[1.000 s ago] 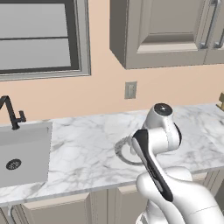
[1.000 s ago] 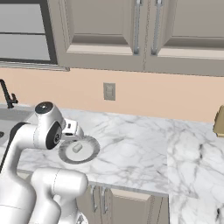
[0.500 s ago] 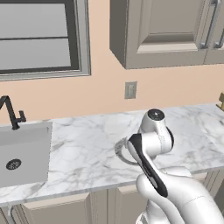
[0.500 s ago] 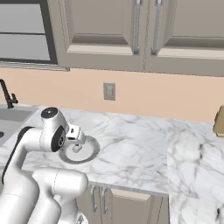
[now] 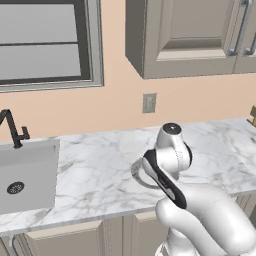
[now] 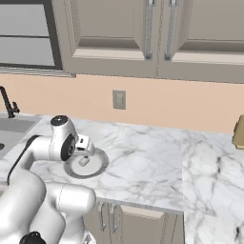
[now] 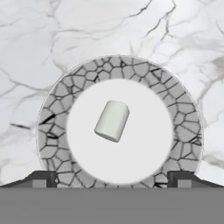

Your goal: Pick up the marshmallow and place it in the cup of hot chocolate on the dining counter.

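Note:
The marshmallow [image 7: 112, 121], a small whitish stubby cylinder, lies on its side in the white middle of a round plate [image 7: 131, 65] with a grey cracked-pattern rim. In the right base view the marshmallow [image 6: 84, 162] and plate [image 6: 98, 167] sit on a marble counter, near its front edge. My gripper [image 7: 112, 177] hangs open just above the plate, looking straight down, its two dark fingertips [image 7: 43, 177] spread wide on either side. It holds nothing. From the right, the hand [image 6: 84, 145] shows over the plate's left part. The cup of hot chocolate and the dining counter are out of view.
A sink [image 5: 25, 175] with a black faucet [image 5: 12, 130] lies at the counter's left end. Wall cabinets [image 6: 157, 33] hang above and an outlet [image 6: 119, 99] is on the wall. A wooden object [image 6: 238, 131] stands at the far right. My arm hides much of the plate [image 5: 137, 176] from the left.
The arm has folded in and brought the hand over the plate. The jaws stayed open and the marshmallow has not moved.

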Available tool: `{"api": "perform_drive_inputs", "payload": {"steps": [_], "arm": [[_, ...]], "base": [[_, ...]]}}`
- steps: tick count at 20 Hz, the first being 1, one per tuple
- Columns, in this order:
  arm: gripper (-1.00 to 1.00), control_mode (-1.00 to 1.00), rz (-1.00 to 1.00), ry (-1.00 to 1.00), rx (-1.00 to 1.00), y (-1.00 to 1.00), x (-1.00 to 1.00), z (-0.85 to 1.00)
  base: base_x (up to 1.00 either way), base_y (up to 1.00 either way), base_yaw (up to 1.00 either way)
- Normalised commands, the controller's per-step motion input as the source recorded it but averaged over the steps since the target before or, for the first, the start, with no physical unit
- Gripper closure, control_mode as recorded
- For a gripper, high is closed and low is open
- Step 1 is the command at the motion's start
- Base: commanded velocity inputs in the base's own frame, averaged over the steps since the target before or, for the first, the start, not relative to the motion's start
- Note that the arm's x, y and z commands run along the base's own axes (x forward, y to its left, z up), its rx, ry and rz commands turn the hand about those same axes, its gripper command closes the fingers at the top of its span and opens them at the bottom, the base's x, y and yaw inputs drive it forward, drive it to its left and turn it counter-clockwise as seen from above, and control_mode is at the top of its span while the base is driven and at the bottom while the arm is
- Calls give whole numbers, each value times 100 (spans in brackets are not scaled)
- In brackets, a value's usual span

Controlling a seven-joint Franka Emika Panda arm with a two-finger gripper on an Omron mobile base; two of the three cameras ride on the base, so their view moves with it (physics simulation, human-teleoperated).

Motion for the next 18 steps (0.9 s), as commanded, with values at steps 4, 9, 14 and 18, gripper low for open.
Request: {"api": "perform_drive_inputs", "payload": {"steps": [4, 9, 14, 18], "arm": [[-100, -100, 0, 3, 0, 0, 15, -45], [-100, -100, 0, 2, 0, 0, 17, -50], [-100, -100, 0, 0, 1, -3, 15, -48], [-100, -100, 0, 0, 0, -1, 8, -40]], "base": [[0, 0, 0], [0, 0, 0], [0, 0, 0], [0, 0, 0]]}}
